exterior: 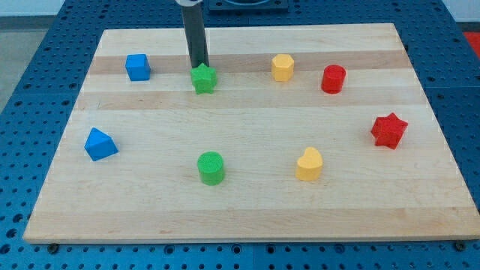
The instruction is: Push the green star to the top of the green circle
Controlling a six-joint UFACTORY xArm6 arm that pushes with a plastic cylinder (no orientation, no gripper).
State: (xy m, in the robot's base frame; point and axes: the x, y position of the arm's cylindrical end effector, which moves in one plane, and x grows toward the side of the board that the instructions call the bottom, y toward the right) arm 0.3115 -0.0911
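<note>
The green star lies on the wooden board near the view's top, left of centre. The green circle stands well below it, towards the view's bottom. My tip is at the star's top edge, touching it or nearly so, on the side away from the circle. The dark rod rises from there out of the view's top.
A blue cube is left of the star. A yellow hexagon block and a red cylinder are to its right. A blue triangle, a yellow heart and a red star lie lower down.
</note>
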